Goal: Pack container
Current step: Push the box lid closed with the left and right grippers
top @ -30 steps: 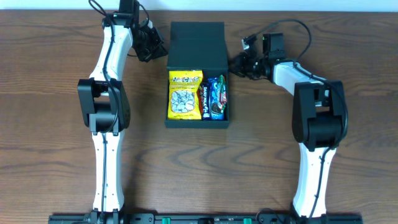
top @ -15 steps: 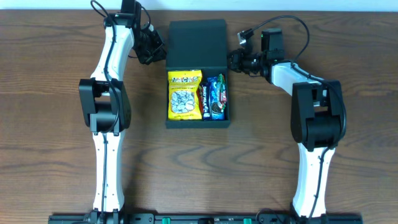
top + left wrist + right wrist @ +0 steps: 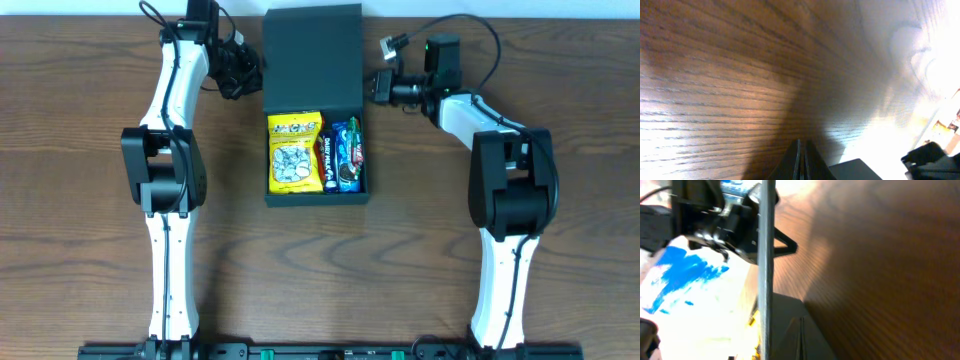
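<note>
The container (image 3: 316,195) is a dark teal box at the table's middle, with its flap lid (image 3: 312,55) raised at the far side. Inside lie a yellow snack packet (image 3: 294,152) and blue packets (image 3: 343,155). My left gripper (image 3: 243,70) is shut and empty just left of the lid; its closed fingers (image 3: 802,162) hang over the wood, with a dark lid corner (image 3: 860,170) beside them. My right gripper (image 3: 378,87) is shut and empty at the lid's right edge; its fingers (image 3: 801,340) sit next to the lid's edge (image 3: 766,270).
The wooden table (image 3: 90,200) spreads around the box. Both arm bases stand at the near edge. Cables loop above the right wrist (image 3: 470,25). The table's far edge runs just behind the lid.
The lid has swung up and looks larger from above. My right gripper has moved up and left to the lid's right edge. My left gripper has shifted slightly.
</note>
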{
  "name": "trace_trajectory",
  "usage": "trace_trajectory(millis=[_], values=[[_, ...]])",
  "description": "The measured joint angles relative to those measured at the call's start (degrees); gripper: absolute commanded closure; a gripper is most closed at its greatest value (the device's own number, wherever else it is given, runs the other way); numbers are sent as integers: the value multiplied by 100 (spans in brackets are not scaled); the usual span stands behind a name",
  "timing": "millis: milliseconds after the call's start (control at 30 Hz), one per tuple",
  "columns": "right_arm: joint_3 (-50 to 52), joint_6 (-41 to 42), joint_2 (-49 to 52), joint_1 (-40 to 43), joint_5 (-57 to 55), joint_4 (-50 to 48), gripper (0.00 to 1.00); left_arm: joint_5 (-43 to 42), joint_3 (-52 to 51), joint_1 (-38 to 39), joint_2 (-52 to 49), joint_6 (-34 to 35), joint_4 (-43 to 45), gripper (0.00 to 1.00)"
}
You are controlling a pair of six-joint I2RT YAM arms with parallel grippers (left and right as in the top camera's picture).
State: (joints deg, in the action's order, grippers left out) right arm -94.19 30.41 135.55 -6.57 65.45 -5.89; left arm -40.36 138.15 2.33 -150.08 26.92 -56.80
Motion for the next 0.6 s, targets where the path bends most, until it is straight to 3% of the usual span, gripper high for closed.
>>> trace_trajectory(millis=[333, 600], values=[[-1073, 24, 0, -9, 590, -81, 98, -22, 114, 2, 822, -494, 273, 94], [-1137, 166, -4, -9, 876, -81, 99, -24, 280, 13, 1814, -815, 337, 94]])
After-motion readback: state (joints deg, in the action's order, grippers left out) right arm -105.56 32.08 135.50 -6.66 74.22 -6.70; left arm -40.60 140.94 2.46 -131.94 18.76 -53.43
